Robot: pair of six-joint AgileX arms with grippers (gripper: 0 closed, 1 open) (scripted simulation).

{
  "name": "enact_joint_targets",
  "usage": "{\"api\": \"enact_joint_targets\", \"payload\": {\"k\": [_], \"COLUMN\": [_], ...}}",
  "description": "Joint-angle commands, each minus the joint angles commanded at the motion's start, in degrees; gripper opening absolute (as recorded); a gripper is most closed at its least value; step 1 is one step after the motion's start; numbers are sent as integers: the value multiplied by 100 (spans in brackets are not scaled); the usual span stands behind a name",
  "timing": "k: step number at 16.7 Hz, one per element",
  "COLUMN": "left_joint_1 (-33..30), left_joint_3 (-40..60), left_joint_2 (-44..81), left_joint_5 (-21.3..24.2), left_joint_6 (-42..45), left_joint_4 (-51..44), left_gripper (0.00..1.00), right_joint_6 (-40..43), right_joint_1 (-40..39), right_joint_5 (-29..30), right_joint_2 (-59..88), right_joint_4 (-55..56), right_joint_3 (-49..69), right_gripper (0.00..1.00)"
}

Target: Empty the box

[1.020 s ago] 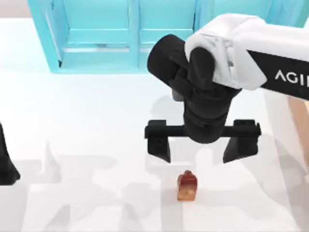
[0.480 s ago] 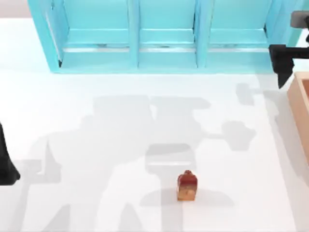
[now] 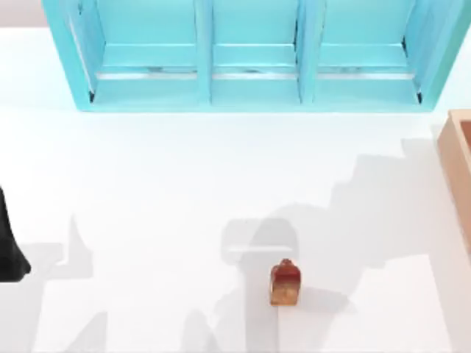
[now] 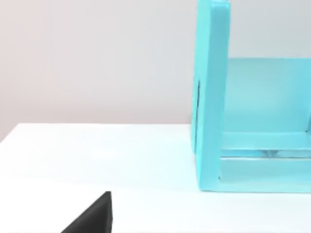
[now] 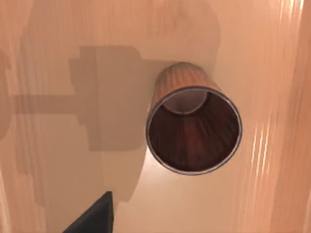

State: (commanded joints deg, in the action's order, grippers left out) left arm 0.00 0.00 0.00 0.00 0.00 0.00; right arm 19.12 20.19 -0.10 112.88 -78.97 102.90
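R fingers state: can't tell. Over brown wood-grain cup point(image 5: 193, 127) inside light tan wooden box point(image 3: 458, 165); centre on rim, descend straight.

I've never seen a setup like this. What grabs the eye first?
A big turquoise shelf unit with three compartments spans the far side of the white table. A small brown item stands alone near the front. At the right edge sits the box, with a wooden cup standing upright inside.
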Motion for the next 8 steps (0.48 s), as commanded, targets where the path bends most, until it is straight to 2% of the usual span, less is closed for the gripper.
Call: {"api": "enact_joint_targets", "payload": {"k": [8], "left_joint_1": [0], "left_joint_3": [0], "left_joint_2": [0], "left_joint_5": [0], "left_joint_6": [0], "left_joint_4": [0], "left_gripper": [100], "right_joint_6": [151], "right_joint_1": [141], "right_joint_5": [21], "right_joint_2": [37], "right_joint_4": [33], "right_joint_3": [-93], "right_gripper": [100]}}
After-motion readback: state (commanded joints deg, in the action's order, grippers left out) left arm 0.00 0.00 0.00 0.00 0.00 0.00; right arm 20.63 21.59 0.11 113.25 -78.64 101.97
